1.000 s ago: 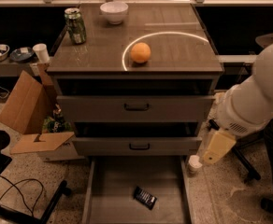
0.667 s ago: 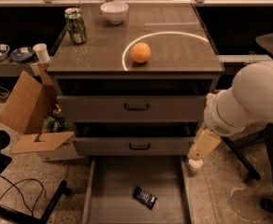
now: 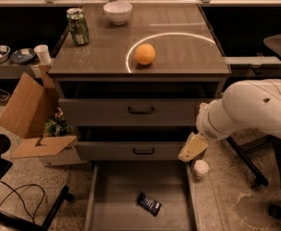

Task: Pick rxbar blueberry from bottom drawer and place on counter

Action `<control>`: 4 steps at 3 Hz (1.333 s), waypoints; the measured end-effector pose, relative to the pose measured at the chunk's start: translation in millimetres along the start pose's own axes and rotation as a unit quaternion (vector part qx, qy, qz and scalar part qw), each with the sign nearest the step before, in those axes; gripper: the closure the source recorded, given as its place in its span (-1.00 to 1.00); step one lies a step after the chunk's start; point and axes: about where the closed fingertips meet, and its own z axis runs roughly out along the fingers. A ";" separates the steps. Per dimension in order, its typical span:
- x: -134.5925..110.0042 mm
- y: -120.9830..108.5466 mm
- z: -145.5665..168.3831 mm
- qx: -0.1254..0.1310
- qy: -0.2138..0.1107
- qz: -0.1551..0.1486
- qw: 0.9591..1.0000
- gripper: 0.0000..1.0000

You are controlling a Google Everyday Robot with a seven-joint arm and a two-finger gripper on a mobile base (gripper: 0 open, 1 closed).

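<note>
Biggest thing in view is the drawer cabinet, w/ the counter [image 3: 179,57] as its glossy grey-brown top and a bright curved ring of light [image 3: 179,34] reflected on it. Next is my white arm [image 3: 256,107], coming in from the right edge at about mid-drawer height, off the cabinet's right side. The bottom drawer [image 3: 121,196] is pulled fully out toward me, w/ a plain grey floor. Above it, the top drawer [image 3: 92,112] and middle drawer [image 3: 107,151] each sit slightly open, both w/ black handles. An open cardboard box [image 3: 27,107] leans on the floor left of the cabinet. The gripper [image 3: 195,153] hangs at the arm's end, just outside the bottom drawer's right rear corner, above floor level and not over the tray; can't tell whether it's spread or closed, and I see nothing in it. On the counter: a white bowl [image 3: 118,12] at the back, a green can [image 3: 78,27] back-left, and an orange [image 3: 145,54] near the middle, inside the ring's left arc. The rxbar blueberry [image 3: 149,204] lies flat and skewed on the bottom drawer floor, right of center, well apart from the gripper.
</note>
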 end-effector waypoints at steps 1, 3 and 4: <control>-0.1 1.3 2.6 -0.003 -0.002 0.003 1.000 -1.00; 22.5 84.4 109.3 -0.050 0.007 0.006 0.999 -1.00; 54.7 127.8 183.6 -0.078 0.022 0.006 0.997 -1.00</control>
